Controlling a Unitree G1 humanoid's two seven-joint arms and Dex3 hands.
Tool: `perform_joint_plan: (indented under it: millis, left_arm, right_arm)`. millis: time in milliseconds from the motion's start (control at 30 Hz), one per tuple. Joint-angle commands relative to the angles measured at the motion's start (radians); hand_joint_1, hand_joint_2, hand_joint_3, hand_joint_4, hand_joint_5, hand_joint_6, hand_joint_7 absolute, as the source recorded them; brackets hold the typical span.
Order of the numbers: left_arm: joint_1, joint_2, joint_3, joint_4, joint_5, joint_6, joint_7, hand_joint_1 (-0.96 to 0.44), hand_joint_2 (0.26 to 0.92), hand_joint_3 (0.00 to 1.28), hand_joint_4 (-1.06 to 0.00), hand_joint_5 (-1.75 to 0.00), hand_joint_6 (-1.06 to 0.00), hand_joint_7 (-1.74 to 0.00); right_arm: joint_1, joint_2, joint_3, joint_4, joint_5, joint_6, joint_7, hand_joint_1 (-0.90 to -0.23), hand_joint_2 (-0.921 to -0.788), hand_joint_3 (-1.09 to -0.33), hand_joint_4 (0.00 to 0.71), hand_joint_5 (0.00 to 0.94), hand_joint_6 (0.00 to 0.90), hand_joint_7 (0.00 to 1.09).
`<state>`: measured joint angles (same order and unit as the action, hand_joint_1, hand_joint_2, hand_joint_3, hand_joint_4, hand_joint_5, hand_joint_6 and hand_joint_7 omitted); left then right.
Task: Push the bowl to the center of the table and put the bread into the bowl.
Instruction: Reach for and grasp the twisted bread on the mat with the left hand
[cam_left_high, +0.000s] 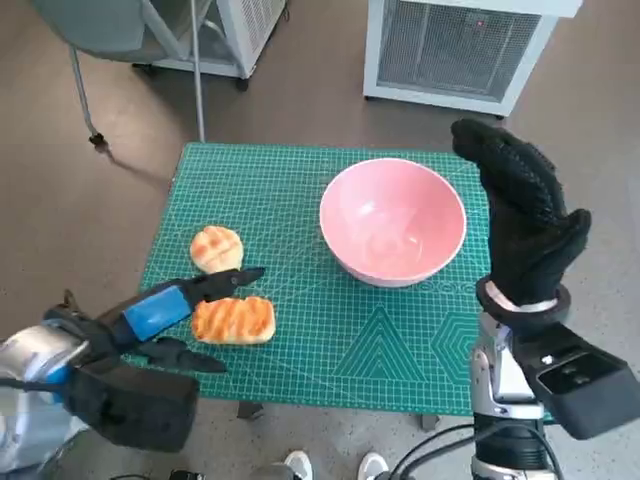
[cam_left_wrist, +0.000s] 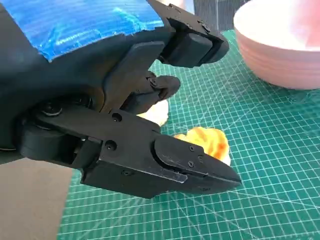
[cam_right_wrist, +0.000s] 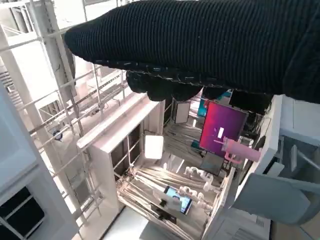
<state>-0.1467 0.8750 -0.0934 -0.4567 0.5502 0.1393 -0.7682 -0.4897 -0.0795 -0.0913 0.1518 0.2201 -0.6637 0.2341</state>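
- The left hand (cam_left_high: 170, 310), black with blue tape across its back, hangs low over the near left part of the green cutting mat (cam_left_high: 300, 330); its fingers (cam_left_wrist: 190, 165) are spread wide, one pointing over the bread and another lying below it, and nothing is held.
- Between those fingers lies a flat, grilled-looking piece of bread (cam_left_high: 233, 320), striped orange and pale, close to the mat's near edge, left of the middle. In the left wrist view it shows just past the lower finger.
- A second, rounder bun (cam_left_high: 216, 248) sits just beyond the first, nearer the mat's left edge; the two lie close together, but do not touch.
- The pink bowl (cam_left_high: 392, 222) stands upright on the mat, right of the middle and toward the far edge, well apart from both breads, with nothing in it.
- The right hand (cam_left_high: 525, 225), in its black knitted glove, is raised upright at the mat's right edge, just beside the bowl, fingers straight and close together, holding nothing. It does not touch the bowl.
- Beyond the table stands a white grilled cabinet (cam_left_high: 460, 45).
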Motion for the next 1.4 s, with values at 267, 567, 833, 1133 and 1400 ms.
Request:
perform_joint_plan:
  millis: [267,567,833,1133,1400]
  left_arm:
    - [-0.058,-0.062,-0.099,0.121,0.067,0.024,0.005,-0.05,0.737,0.00,-0.25,-0.01,-0.32,-0.02]
    - [-0.069,-0.092,-0.159,0.197,0.130,0.021,0.025,-0.07,0.739,0.00,-0.27,-0.01,-0.34,-0.02]
    - [-0.072,-0.103,-0.207,0.268,0.201,-0.013,0.077,-0.08,0.774,0.02,-0.36,-0.04,-0.43,-0.06]
    - [-0.072,-0.084,-0.247,0.343,0.288,-0.113,0.187,0.07,0.887,0.28,-0.42,-1.34,-0.44,-0.93]
    - [-0.095,-0.064,-0.248,0.389,0.326,-0.227,0.274,0.01,0.915,0.21,-0.59,-1.26,-0.41,-1.37]
  right_arm:
    - [0.028,-0.002,-0.009,-0.010,-0.012,0.015,-0.006,-0.423,-0.921,-0.584,0.367,0.012,-0.001,0.81]
    - [0.036,0.001,-0.009,-0.022,-0.017,0.021,-0.009,-0.428,-0.921,-0.583,0.367,0.012,-0.001,0.81]
    - [0.039,0.003,-0.012,-0.025,-0.017,0.026,-0.014,-0.437,-0.921,-0.585,0.367,0.012,-0.001,0.81]
    - [0.045,0.012,-0.007,-0.038,-0.021,0.030,-0.019,-0.430,-0.921,-0.588,0.366,0.013,-0.001,0.81]
    - [0.047,0.016,-0.003,-0.041,-0.023,0.029,-0.019,-0.429,-0.921,-0.591,0.366,0.013,-0.001,0.81]
